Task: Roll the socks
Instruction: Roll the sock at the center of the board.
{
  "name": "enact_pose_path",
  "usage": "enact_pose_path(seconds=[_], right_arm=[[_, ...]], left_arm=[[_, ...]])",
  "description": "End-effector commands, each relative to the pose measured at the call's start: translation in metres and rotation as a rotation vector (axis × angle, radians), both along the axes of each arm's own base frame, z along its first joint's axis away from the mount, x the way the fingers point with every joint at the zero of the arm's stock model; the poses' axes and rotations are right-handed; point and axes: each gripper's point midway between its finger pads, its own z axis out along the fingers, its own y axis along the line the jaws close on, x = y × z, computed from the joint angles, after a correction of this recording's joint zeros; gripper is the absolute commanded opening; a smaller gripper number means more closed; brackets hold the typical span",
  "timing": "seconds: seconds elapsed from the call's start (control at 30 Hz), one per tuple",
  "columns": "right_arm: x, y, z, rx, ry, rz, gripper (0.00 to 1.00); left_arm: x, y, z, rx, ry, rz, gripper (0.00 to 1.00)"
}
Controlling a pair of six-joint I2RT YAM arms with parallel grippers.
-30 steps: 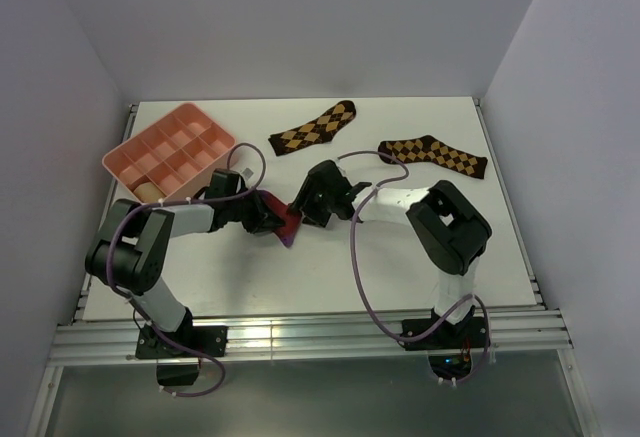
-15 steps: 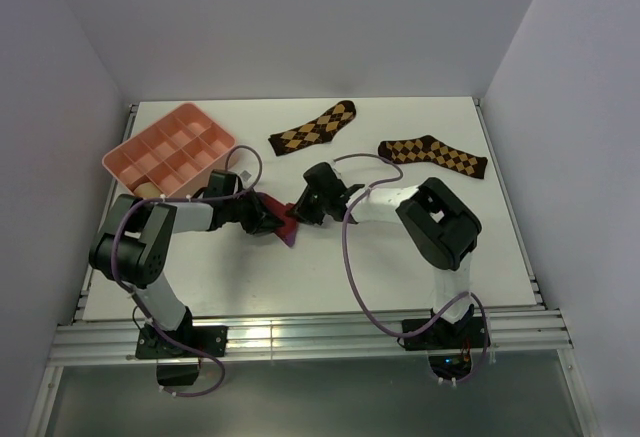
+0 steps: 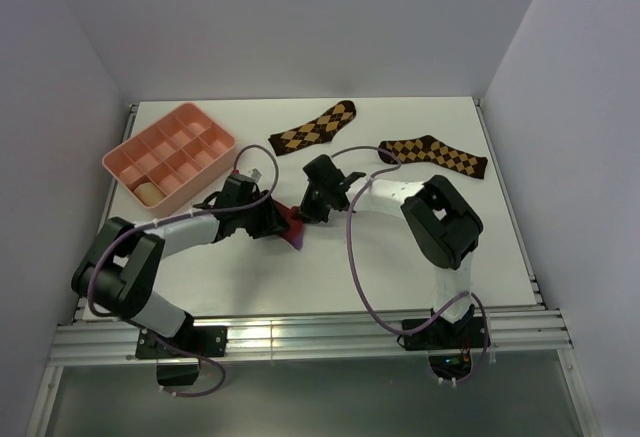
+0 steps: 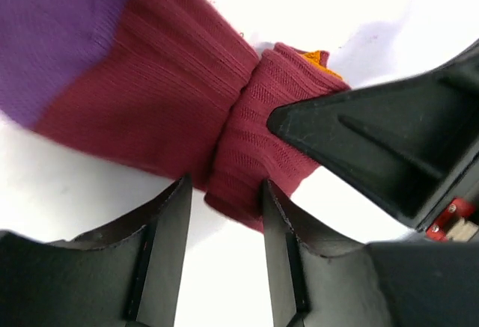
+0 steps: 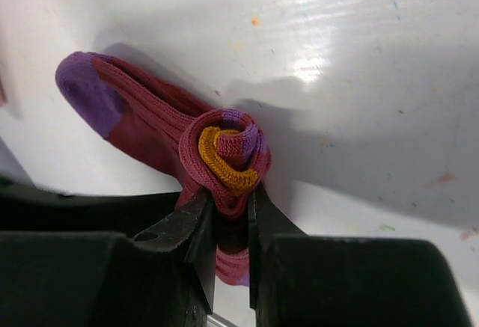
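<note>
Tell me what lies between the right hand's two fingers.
The rolled end of the crimson sock, orange cuff coiled at its centre, pinched by the right hand; the right wrist view shows it.

lab rig — white table (image 3: pixel 260 279), plain walls (image 3: pixel 300 27)

Rolled end of the sock (image 5: pixel 224 155) sits pinched between the right gripper's (image 5: pixel 230 206) fingers, and its flat remainder trails ahead and to their left. The left gripper's (image 4: pixel 224 211) spread fingers flank the roll from the opposite side. On the table (image 3: pixel 300 277), seen from overhead, the tray (image 3: pixel 170 152) lies left of the meeting fingertips, a second sock (image 3: pixel 313 129) beyond them, and a third sock (image 3: pixel 432 155) to their right.
</note>
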Motion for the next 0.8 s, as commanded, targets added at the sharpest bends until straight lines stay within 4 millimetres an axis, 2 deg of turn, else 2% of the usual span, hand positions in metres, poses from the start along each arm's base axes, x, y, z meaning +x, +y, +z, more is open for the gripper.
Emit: enact_pose_path(seconds=[0.0, 0.03, 0.07, 0.1, 0.17, 0.2, 0.27, 0.3, 0.4, 0.43, 0.47, 0.53, 0.6, 0.77], right_arm=[[-0.013, -0.03, -0.017, -0.163, 0.086, 0.028, 0.0], [-0.012, -0.028, -0.015, -0.162, 0.085, 0.037, 0.0], [-0.013, -0.029, -0.017, -0.166, 0.096, 0.038, 0.0], [-0.015, -0.031, -0.017, -0.171, 0.111, 0.039, 0.0], [-0.016, -0.03, -0.019, -0.164, 0.128, 0.047, 0.0], [-0.017, -0.03, -0.02, -0.159, 0.14, 0.05, 0.0], [-0.017, -0.03, -0.021, -0.15, 0.152, 0.055, 0.0], [-0.018, -0.03, -0.022, -0.15, 0.157, 0.058, 0.0], [-0.019, -0.032, -0.024, -0.155, 0.173, 0.066, 0.0], [-0.018, -0.032, -0.024, -0.157, 0.174, 0.069, 0.0], [-0.019, -0.033, -0.025, -0.164, 0.183, 0.069, 0.0], [-0.019, -0.034, -0.025, -0.166, 0.19, 0.069, 0.0], [-0.02, -0.034, -0.026, -0.161, 0.199, 0.072, 0.0], [-0.023, -0.032, -0.031, -0.146, 0.218, 0.079, 0.0]], left_arm=[[0.003, 0.019, 0.016, 0.282, -0.192, 0.005, 0.47], [0.014, 0.032, 0.024, 0.393, -0.288, 0.057, 0.47], [0.014, 0.029, 0.042, 0.406, -0.368, 0.062, 0.48], [0.005, 0.015, 0.049, 0.425, -0.427, 0.024, 0.5], [0.006, 0.014, 0.066, 0.476, -0.524, 0.025, 0.53], [0.001, 0.003, 0.072, 0.488, -0.572, -0.016, 0.53], [0.001, -0.003, 0.076, 0.527, -0.623, -0.034, 0.56], [-0.005, -0.016, 0.078, 0.52, -0.653, -0.07, 0.56], [-0.011, -0.031, 0.068, 0.59, -0.673, -0.132, 0.57], [-0.012, -0.033, 0.056, 0.626, -0.658, -0.151, 0.57], [-0.009, -0.035, 0.057, 0.648, -0.668, -0.14, 0.57], [-0.015, -0.045, 0.047, 0.681, -0.681, -0.177, 0.56], [-0.019, -0.056, 0.047, 0.691, -0.704, -0.2, 0.56], [-0.019, -0.065, 0.031, 0.788, -0.723, -0.249, 0.57]])
